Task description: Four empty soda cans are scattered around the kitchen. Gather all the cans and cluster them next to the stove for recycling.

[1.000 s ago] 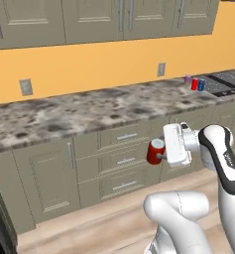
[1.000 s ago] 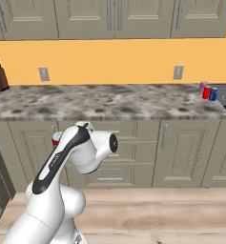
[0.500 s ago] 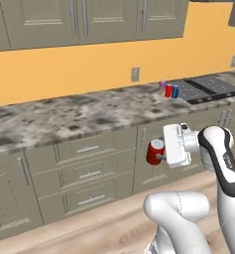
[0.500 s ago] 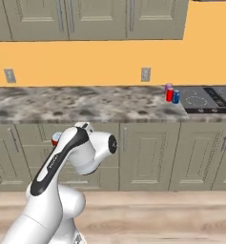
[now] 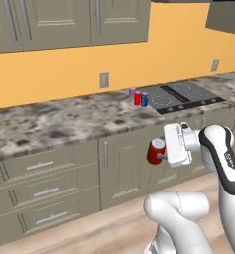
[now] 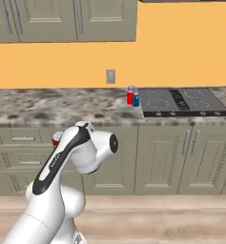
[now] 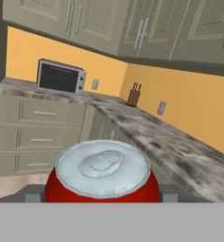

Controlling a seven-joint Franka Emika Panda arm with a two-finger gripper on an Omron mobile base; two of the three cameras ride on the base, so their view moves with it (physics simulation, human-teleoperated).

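From the left base view I see my gripper (image 5: 157,153) held out sideways in front of the lower cabinets (image 5: 124,168), with a red soda can (image 5: 155,151) at its end, held roughly upright with its silver top facing up. The right base view hides most of that behind my own arm; just a sliver of the red can (image 6: 56,139) peeks past my elbow. My hand view gives the close look: the can's silver top and pull tab (image 7: 103,165) sit right in the middle, and my two fingertips (image 7: 33,193) stand on either side of its red body, pinching it between them.

The hand view also takes in another stretch of counter with a toaster oven (image 7: 60,76) and a knife block (image 7: 133,97).

On the counter (image 5: 54,124) in both base views, three cans stand clustered just left of the stove (image 6: 183,102): purple-pink (image 6: 130,89) at the back, red (image 6: 130,98) and blue (image 6: 136,99) in front
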